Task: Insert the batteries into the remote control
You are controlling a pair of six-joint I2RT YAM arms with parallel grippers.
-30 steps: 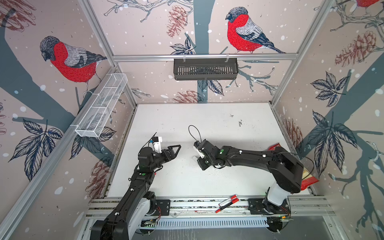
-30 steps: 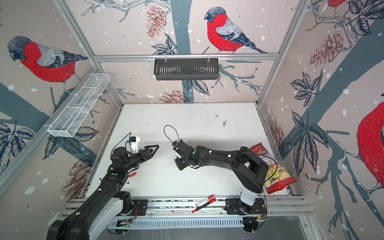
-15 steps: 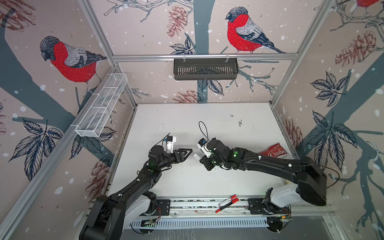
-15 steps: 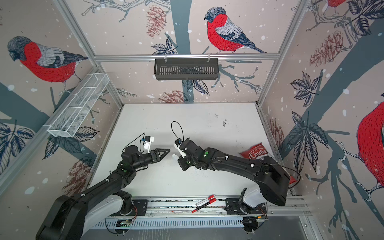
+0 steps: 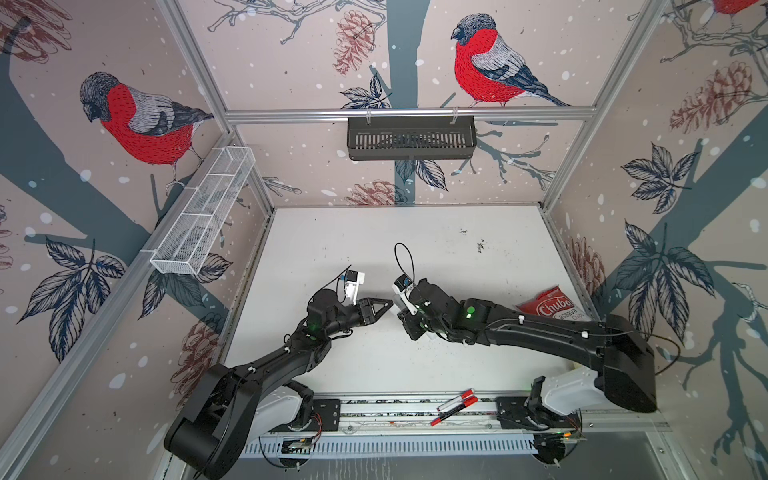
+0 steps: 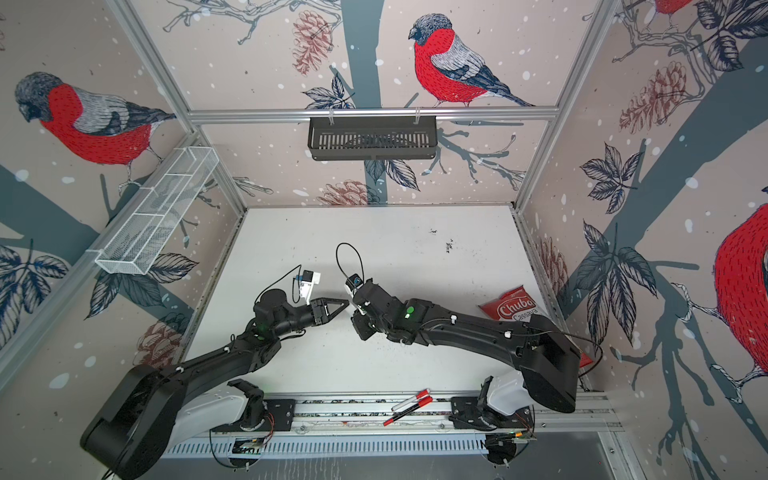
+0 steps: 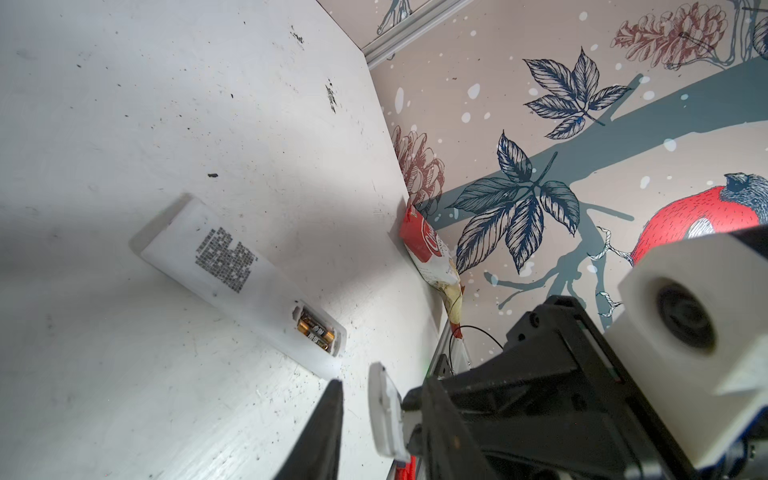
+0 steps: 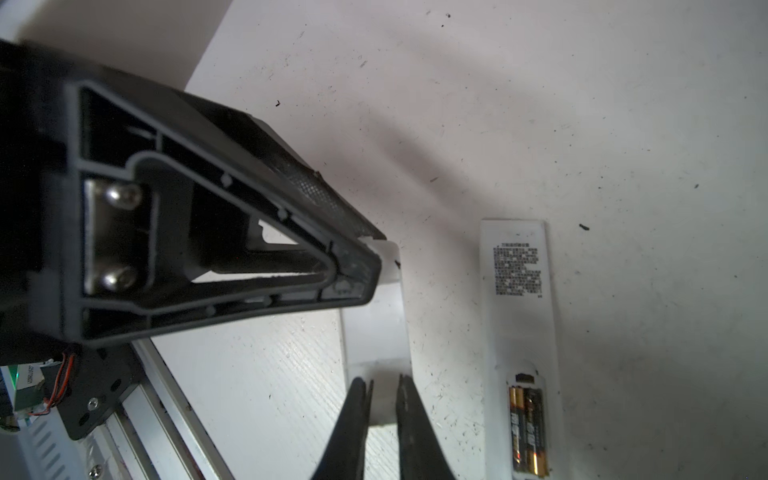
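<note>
In the right wrist view the left gripper (image 8: 365, 270) is hiding the far end of the cover (image 8: 376, 332), so whether it is pinching it is not showing; the picture's edge is cutting off the remote (image 8: 519, 316) just past the batteries (image 8: 528, 428) and the right gripper (image 8: 381, 379) behind its fingertips. In the left wrist view the cover is showing blurred, the edge is cropping the left gripper's two fingers, and the label (image 7: 224, 259) is coming out too small to read. In both top views the right arm (image 5: 540, 336) is hiding the remote and overlapping the bag (image 5: 548, 305).
</note>
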